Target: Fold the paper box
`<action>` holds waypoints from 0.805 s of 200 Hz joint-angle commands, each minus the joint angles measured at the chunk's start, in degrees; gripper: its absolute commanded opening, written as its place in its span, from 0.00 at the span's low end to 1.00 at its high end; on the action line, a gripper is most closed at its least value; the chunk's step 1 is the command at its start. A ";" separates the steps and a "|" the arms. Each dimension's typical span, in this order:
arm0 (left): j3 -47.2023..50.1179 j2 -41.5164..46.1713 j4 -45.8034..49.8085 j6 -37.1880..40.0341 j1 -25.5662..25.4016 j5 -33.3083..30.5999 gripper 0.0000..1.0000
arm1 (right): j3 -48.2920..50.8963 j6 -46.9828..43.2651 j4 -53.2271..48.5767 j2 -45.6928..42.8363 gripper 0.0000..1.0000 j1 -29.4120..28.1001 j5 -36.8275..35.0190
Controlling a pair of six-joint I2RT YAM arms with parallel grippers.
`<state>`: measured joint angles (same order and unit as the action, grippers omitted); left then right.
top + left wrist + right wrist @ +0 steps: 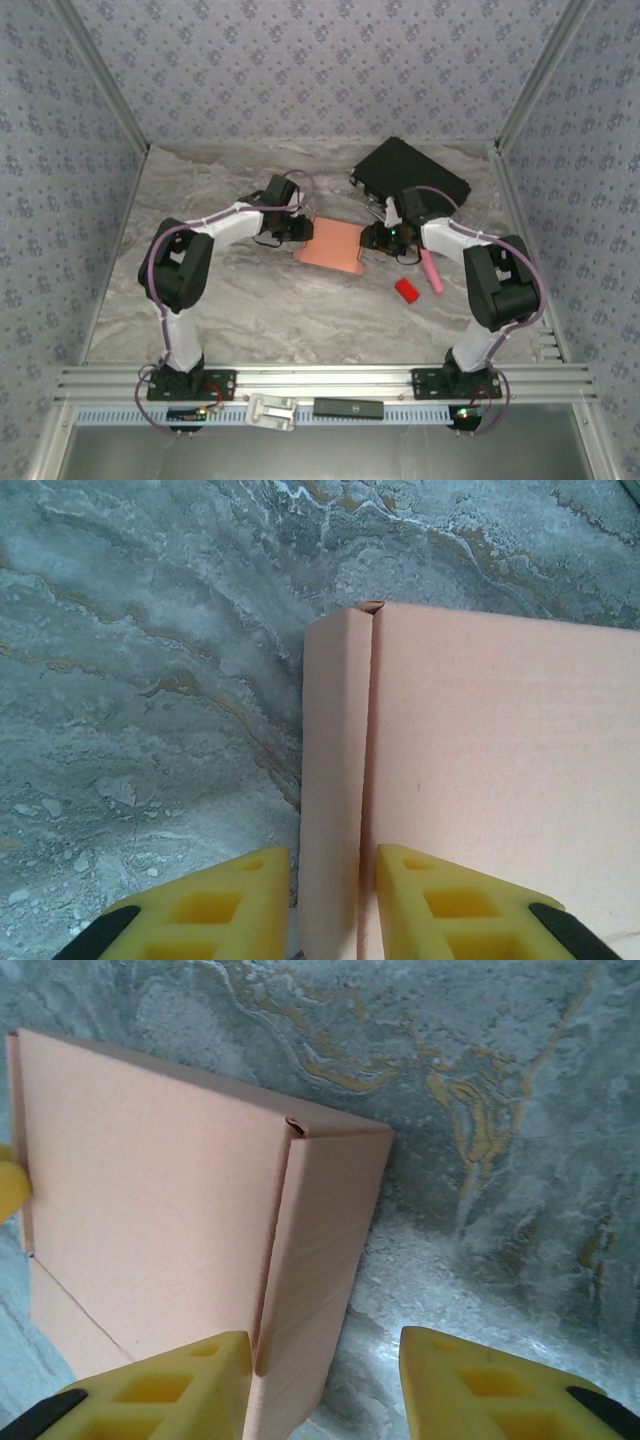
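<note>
Yellow fingers (220, 905) of the left gripper (333, 880) stand narrow astride the paper box's (500, 780) left flap, grip unclear; the right gripper (325, 1360) gapes wider over its right flap. Box lies on the table (250, 300), bare surface left of it, black case (410, 180) beyond.

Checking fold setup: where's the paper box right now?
Top view: the paper box lies mid-table between the left gripper and the right gripper, with the black case behind it to the right.
</note>
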<state>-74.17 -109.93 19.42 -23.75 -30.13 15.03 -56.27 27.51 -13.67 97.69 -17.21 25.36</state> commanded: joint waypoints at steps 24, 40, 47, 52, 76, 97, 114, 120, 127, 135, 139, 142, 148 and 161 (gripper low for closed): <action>3.62 0.05 -0.56 0.98 0.20 -1.48 0.25 | 1.24 -1.33 2.74 -0.31 0.51 1.24 5.29; 3.99 -0.01 -0.77 1.16 0.53 -1.67 0.24 | 2.16 -0.72 5.26 0.01 0.53 2.30 9.37; 4.16 -0.17 -0.80 1.20 0.67 -1.75 0.24 | 2.41 -0.37 6.16 0.32 0.53 2.68 10.83; 4.21 -0.24 -0.79 1.21 0.75 -1.76 0.24 | 2.56 -0.20 6.79 0.66 0.53 2.90 11.67; 4.56 -0.50 -1.09 1.24 0.97 -1.67 0.24 | 3.60 0.92 9.48 1.62 0.55 3.66 15.50; 4.99 -0.86 -0.88 1.33 1.31 -2.32 0.23 | 5.19 2.22 12.32 2.09 0.56 4.31 16.99; 6.07 -0.86 -1.21 1.23 1.88 -2.64 0.22 | 6.07 3.36 14.26 2.62 0.56 4.49 18.30; 6.43 -0.82 -1.65 1.12 1.99 -2.55 0.22 | 6.34 3.71 14.76 2.81 0.57 4.55 18.52; 6.75 -0.74 -1.98 0.99 2.12 -2.31 0.22 | 6.55 4.18 15.59 2.98 0.57 4.62 18.79; 6.90 -0.62 -2.20 0.89 2.19 -1.95 0.22 | 6.76 4.75 16.46 3.25 0.57 4.40 19.17; 6.83 -0.61 -2.26 0.81 2.14 -1.87 0.22 | 6.82 5.14 17.11 3.37 0.57 4.32 19.42; 6.77 -0.63 -2.28 0.81 2.16 -1.79 0.22 | 6.89 5.49 17.63 3.53 0.57 4.15 19.59; 6.68 -0.64 -2.29 0.72 2.16 -1.59 0.22 | 7.12 6.38 18.98 3.84 0.58 3.91 20.06; 6.43 -0.80 -2.19 0.63 2.13 -1.58 0.21 | 7.48 8.03 22.12 4.66 0.58 3.22 21.00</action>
<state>-69.95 -108.86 12.53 -23.57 -28.56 15.99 -49.98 31.92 2.26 100.25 -13.04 42.98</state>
